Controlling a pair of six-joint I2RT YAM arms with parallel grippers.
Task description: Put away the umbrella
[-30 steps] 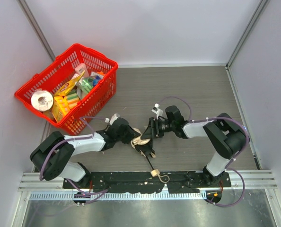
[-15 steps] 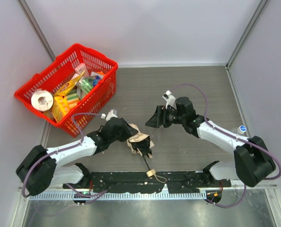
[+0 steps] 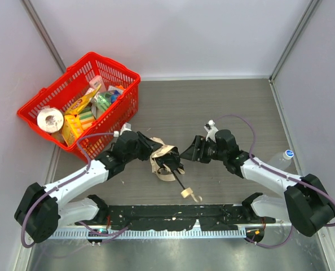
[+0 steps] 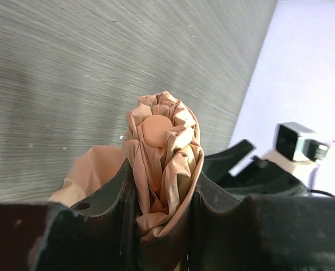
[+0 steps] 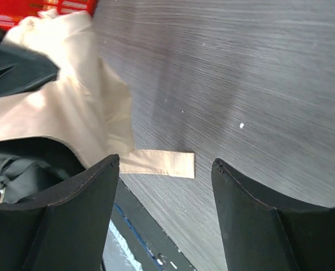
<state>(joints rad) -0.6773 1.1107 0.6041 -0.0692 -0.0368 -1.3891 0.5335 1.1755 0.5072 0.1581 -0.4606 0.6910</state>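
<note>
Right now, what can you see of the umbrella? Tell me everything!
The umbrella is folded, with crumpled tan fabric, thin black ribs and a black shaft ending in a small tan handle with a cord loop. It slants across the grey table, between the arms. The left gripper pinches its bunched top end. Its flat closing strap hangs loose above the table.

Lower folds of umbrella point(image 4: 163, 158) hidden between left fingers point(image 4: 108, 206) and cut by the bottom edge, its fabric cropped at right wrist view's left edge, basket point(image 5: 21, 7) only a sliver at that view's top, its goods too small to read from above.
</note>
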